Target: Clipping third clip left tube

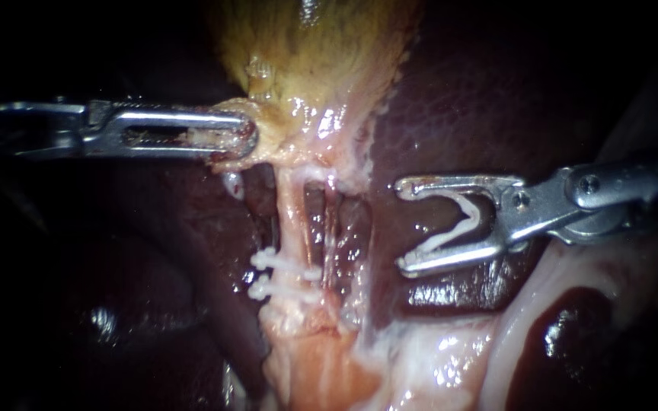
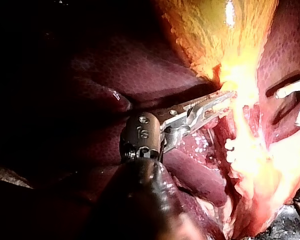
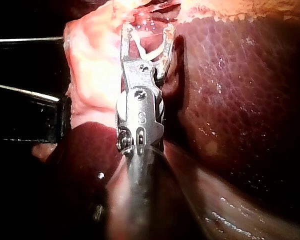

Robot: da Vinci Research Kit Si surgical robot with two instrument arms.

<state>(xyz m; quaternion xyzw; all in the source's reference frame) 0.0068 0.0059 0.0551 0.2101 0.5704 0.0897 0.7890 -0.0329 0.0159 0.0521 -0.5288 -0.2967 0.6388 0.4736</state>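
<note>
Left tool: it comes in from the left. Its two jaws are pressed together on a bit of pale tissue, one jaw on each side, so it is gripping that tissue.

What the left tool grips: the soft, yellowish bottom end of the gallbladder, right at the tip of the tool.

Right tool: it comes in from the right. Its two jaws stand wide apart, like an open mouth. It holds nothing but its own clip.

White clip: it sits inside the right tool, bent like a V. One arm lies along each jaw, and both jaws touch it. Its open side faces the same way as the tips of the tool.

Left tube: a thin, pale pink tube that runs down from the tissue in the left tool. It is ahead of the right tool's open jaws, not between them and not touching them.

Two clips: small and white, shut across the left tube, one just beside the other. They are farther from the left tool than the bare part of the tube.

Right tube: a thinner strand just beside the left tube. It lies between the left tube and the tips of the right tool.

Liver: dark red and shiny, under and around both tools.
</note>
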